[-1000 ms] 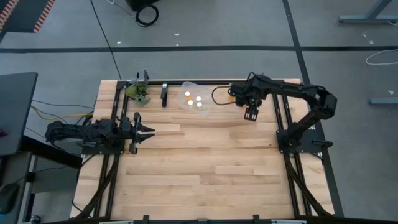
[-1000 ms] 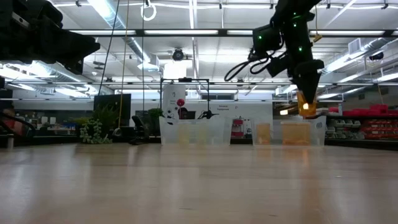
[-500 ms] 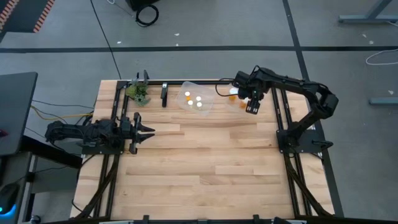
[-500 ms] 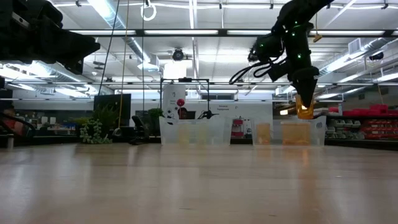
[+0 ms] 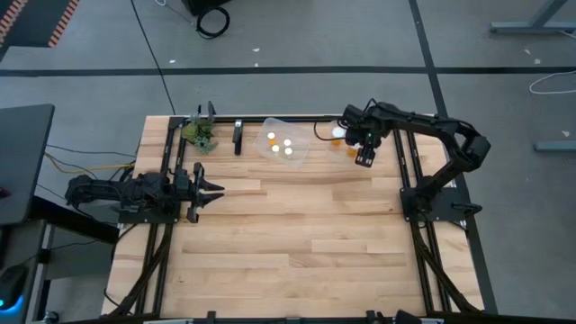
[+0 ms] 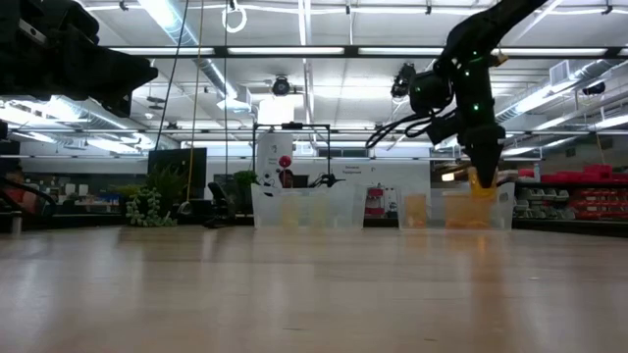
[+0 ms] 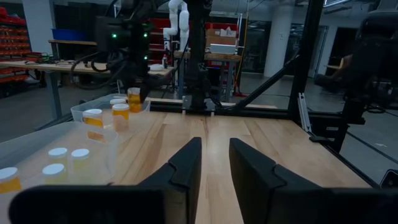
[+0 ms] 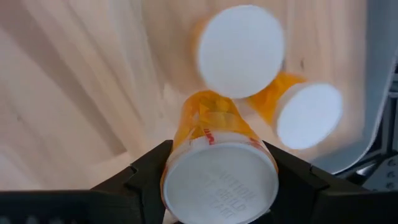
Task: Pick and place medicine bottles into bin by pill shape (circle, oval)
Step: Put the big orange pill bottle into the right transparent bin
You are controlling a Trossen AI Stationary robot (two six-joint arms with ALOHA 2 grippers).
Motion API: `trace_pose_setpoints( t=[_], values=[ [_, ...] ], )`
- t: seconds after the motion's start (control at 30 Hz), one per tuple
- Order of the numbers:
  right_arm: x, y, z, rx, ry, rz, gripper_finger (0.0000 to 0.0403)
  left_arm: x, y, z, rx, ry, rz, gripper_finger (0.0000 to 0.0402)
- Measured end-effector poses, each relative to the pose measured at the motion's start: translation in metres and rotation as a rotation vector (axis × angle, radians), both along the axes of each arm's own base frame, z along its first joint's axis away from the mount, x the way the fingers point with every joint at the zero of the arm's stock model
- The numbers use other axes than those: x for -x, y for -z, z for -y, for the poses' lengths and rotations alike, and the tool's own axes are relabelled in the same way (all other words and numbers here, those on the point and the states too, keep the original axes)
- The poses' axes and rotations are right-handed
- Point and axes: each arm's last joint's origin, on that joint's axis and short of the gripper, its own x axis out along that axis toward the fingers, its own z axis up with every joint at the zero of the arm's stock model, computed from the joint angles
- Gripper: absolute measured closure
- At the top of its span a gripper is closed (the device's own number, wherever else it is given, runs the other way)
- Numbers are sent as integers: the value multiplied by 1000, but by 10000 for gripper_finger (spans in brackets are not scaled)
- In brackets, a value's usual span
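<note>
An amber medicine bottle (image 8: pixel 217 155) is pinched by the right gripper (image 5: pixel 364 155) at the table's 1 o'clock (left gripper (image 5: pixel 209 190) spread, 9 o'clock).

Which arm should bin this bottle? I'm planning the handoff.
Right: the right gripper already has its fingers shut on a medicine bottle over the right bin. The left gripper waits far off.

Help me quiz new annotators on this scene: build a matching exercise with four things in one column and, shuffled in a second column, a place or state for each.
Things:
1. left gripper
2. right gripper
3. green plant
4. clear bin

Places or states:
A. shut on a medicine bottle
B. at the table's far left corner
C. open, at the table's left edge
D. holds white-capped bottles

Pairs: 1-C, 2-A, 3-B, 4-D
</note>
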Motion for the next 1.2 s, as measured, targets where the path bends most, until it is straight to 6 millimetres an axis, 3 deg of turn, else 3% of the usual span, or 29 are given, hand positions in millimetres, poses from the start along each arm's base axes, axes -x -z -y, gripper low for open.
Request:
trace_pose_setpoints(
  t=[0.27,1.2],
  values=[
    [5,1,10,-1,44,50,180,0,0,0,0,0,0,308],
    [-5,0,15,27,34,164,180,0,0,0,0,0,0,308]
  ],
)
